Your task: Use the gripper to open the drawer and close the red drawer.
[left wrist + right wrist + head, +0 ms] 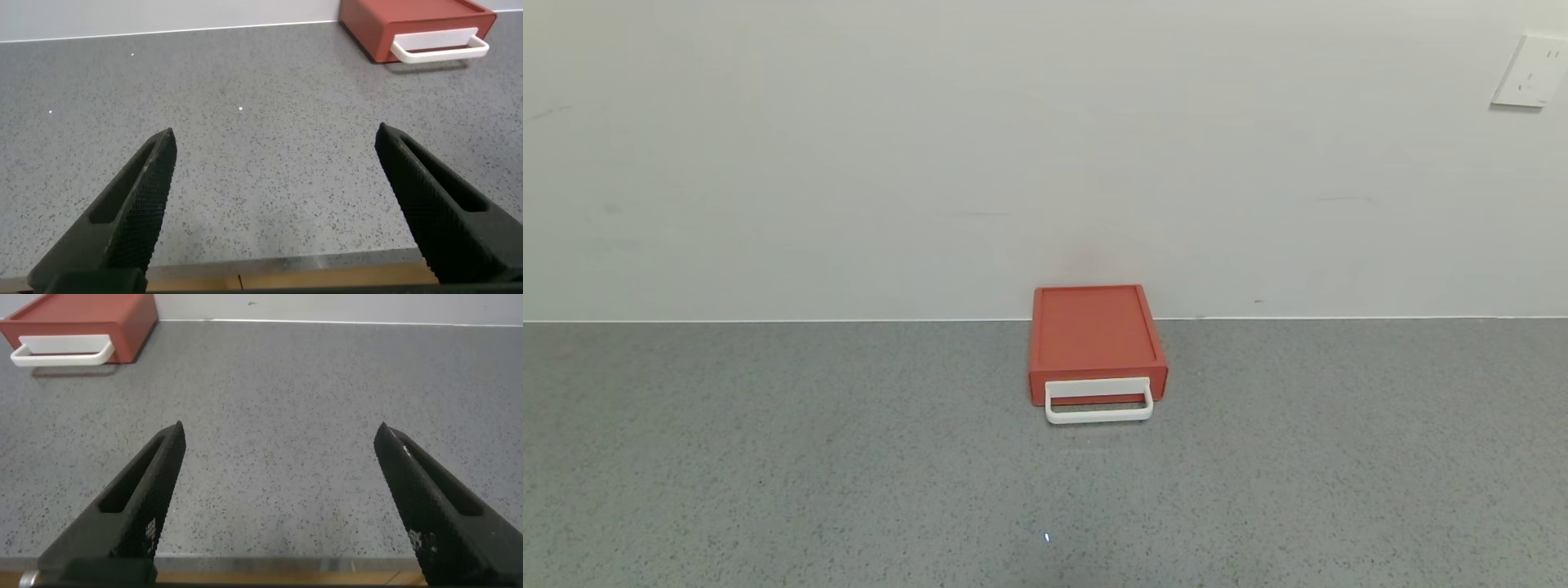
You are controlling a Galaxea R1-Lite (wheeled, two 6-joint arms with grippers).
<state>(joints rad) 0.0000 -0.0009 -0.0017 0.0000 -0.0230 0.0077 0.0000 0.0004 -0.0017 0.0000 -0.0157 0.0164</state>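
The drawer sits at the back of the grey counter, its rear edge right against the white wall, a little to the right of the middle. Its tray looks pushed fully in, with the white handle sticking out toward the front.

From the head view, neither arm shows at all; only the counter, the wall and a white socket plate high on the far right. The wrist views fill that in. The left gripper hangs well above the front edge of the counter, its two black fingers spread wide with nothing between them, and the drawer shows far off ahead of it. The right gripper sits the same way near the front edge, fingers wide apart and holding nothing, the drawer again well ahead of it.

A pale wooden strip runs along the counter's front edge beneath both grippers. Bare counter lies between each gripper and the drawer, and broadly to both sides of the drawer.
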